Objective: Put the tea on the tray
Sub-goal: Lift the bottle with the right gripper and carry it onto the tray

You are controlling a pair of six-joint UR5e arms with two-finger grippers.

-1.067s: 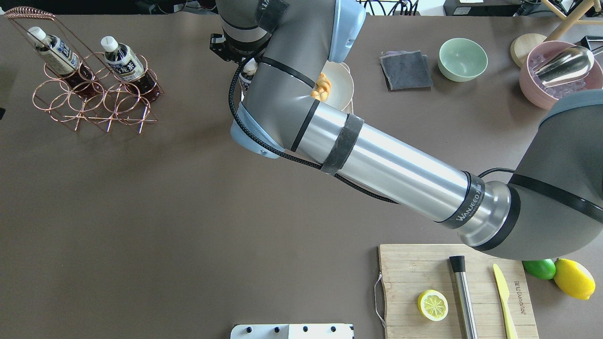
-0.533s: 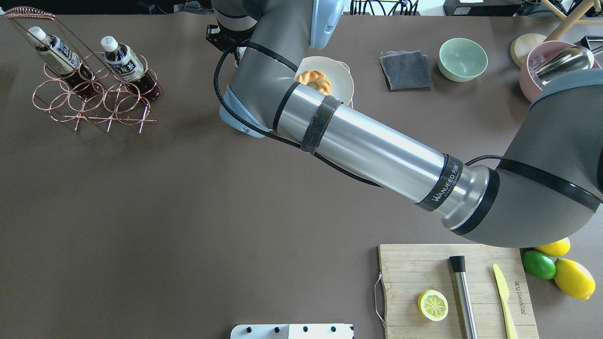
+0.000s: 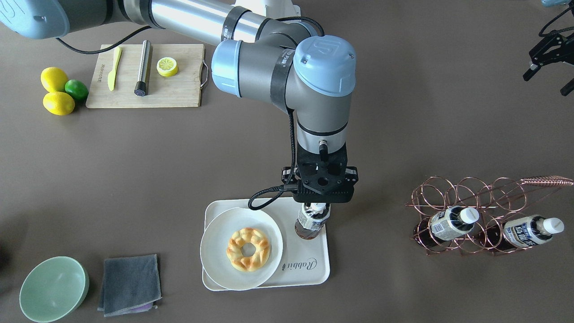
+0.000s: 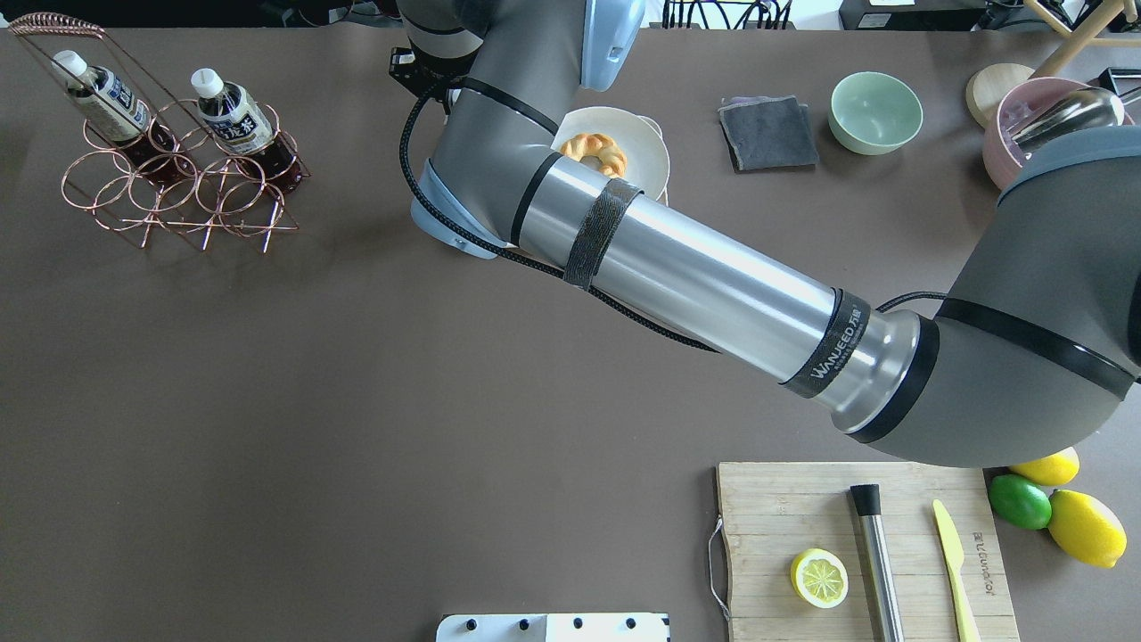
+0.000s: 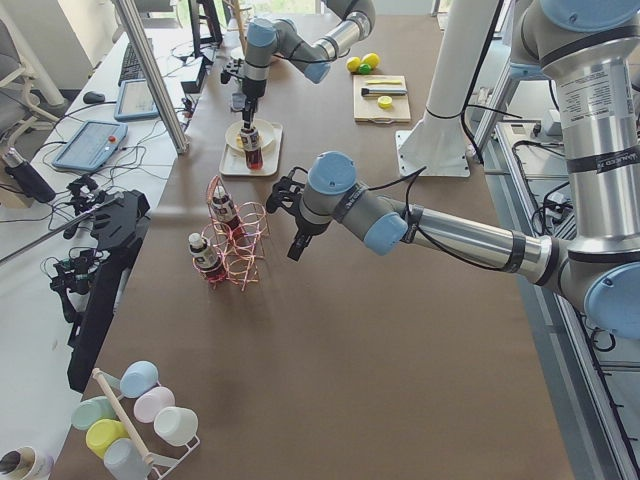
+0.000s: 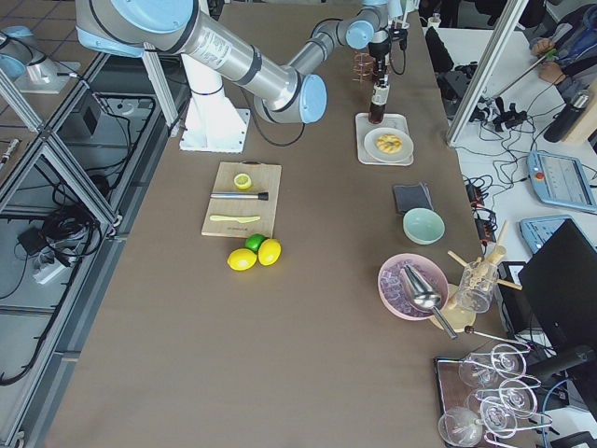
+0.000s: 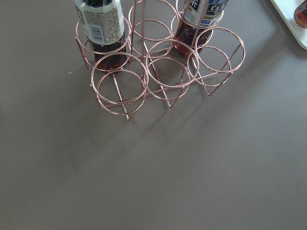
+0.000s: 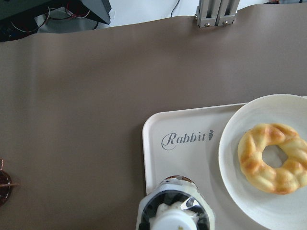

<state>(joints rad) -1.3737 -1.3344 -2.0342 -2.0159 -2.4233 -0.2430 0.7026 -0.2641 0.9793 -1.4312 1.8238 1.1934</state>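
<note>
The cream tray with grey "Rabbit" script lies at the table's far middle and shows in the right wrist view. A tea bottle stands upright on its corner beside a round plate with a ring pastry. My right gripper is straight above the bottle, shut on its neck; the cap fills the bottom of the right wrist view. Two more tea bottles lean in a copper wire rack. My left gripper is open and empty, short of the rack.
A wooden cutting board with a lemon half, a muddler and a yellow knife lies near my base, lemons and a lime beside it. A green bowl and a grey cloth lie past the tray. A pink bowl stands far right.
My right arm has swung a little left and farther out, which uncovers the plate and pastry in the overhead view. In the last half second it has barely moved.
</note>
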